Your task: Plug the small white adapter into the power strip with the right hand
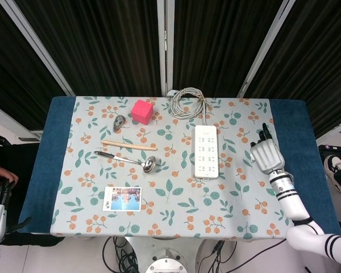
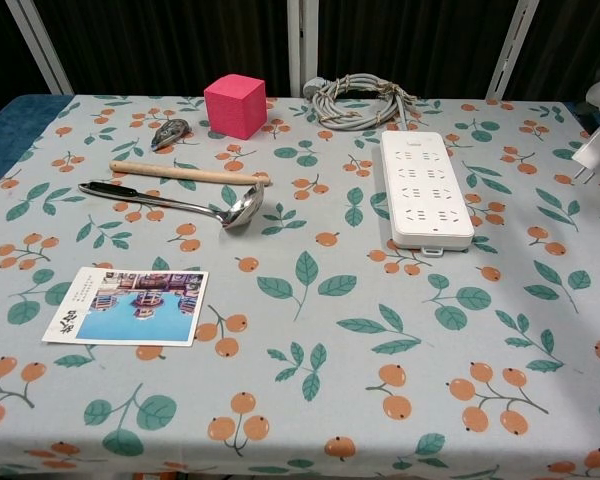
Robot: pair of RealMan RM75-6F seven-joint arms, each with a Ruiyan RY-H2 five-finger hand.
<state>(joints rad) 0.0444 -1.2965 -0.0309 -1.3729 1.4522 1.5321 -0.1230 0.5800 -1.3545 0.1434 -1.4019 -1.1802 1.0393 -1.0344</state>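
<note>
White adapter (image 2: 592,152) pinched in the right hand (image 1: 265,152), beside the power strip (image 1: 206,151); next, align prongs over a socket.

Your counter (image 1: 62,148) wears a leaf-and-berry cloth (image 2: 310,360). On it you have a white power strip (image 2: 425,188) with its coiled cable (image 2: 358,98), a pink cube (image 2: 234,105), a wooden stick (image 2: 185,174), a steel ladle (image 2: 180,203), a small grey object (image 2: 168,131), and a photo card (image 2: 128,306).
</note>
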